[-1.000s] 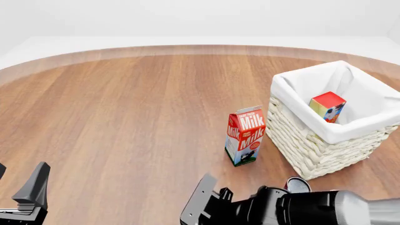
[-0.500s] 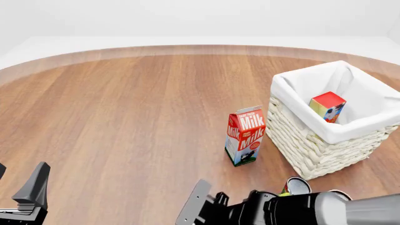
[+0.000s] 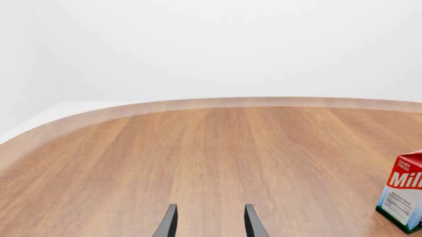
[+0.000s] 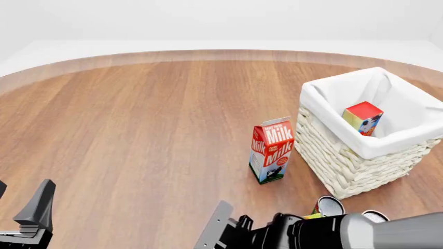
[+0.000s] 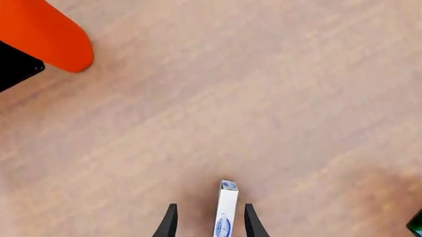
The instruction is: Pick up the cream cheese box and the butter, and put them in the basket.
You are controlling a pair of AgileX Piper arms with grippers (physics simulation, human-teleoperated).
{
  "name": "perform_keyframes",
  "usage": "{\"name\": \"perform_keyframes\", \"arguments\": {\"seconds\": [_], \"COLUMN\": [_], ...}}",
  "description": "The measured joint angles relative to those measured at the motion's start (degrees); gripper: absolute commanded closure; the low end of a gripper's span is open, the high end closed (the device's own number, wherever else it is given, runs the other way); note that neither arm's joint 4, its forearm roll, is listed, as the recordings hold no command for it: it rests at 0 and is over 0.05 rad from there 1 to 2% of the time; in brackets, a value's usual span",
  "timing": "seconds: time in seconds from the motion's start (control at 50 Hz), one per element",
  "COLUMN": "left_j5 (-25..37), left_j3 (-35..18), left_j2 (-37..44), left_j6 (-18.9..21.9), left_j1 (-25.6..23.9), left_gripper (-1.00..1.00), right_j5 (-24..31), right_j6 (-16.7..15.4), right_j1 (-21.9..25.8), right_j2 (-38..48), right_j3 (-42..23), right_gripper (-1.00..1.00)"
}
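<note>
The cream cheese box (image 5: pixel 226 210), a thin whitish box seen edge-on, lies on the wood between the fingers of my right gripper (image 5: pixel 210 208). That gripper is open and points straight down; the box sits nearer one finger. In the front view my right arm (image 4: pixel 325 233) hides the box. The butter (image 4: pixel 362 118), a red and orange carton, stands tilted inside the white wicker basket (image 4: pixel 346 161) at the right. My left gripper (image 3: pixel 209 217) is open and holds nothing, low at the near left (image 4: pixel 38 210).
A red, white and blue Milk carton (image 4: pixel 271 150) stands upright just left of the basket. Two small round-topped objects (image 4: pixel 331 204) peek out behind my right arm. An orange rounded shape (image 5: pixel 49 37) and a black part show at the right wrist view's edge.
My right arm has sunk a little lower and shifted slightly left at the near edge. The left arm, butter and Milk carton have not moved.
</note>
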Motion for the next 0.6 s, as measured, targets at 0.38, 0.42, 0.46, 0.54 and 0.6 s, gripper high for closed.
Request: {"name": "perform_keyframes", "arguments": {"seconds": [0.38, 0.42, 0.46, 0.54, 0.6], "left_j5": [0.00, 0.00, 0.00, 0.00, 0.00], "left_j3": [0.00, 0.00, 0.00, 0.00, 0.00], "left_j2": [0.00, 0.00, 0.00, 0.00, 0.00], "left_j6": [0.00, 0.00, 0.00, 0.00, 0.00], "left_j1": [0.00, 0.00, 0.00, 0.00, 0.00], "left_gripper": [-1.00, -1.00, -1.00, -1.00, -1.00], "right_j5": [-1.19, -1.33, -1.48, -1.82, -1.97], "right_j6": [0.53, 0.62, 0.77, 1.13, 1.39], "right_j1": [-0.29, -0.29, -0.25, -0.10, -0.05], "right_j2": [1.53, 1.77, 2.03, 2.59, 2.85], "right_j3": [0.20, 0.20, 0.19, 0.17, 0.17], "right_gripper": [-1.00, -1.00, -1.00, -1.00, -1.00]}}
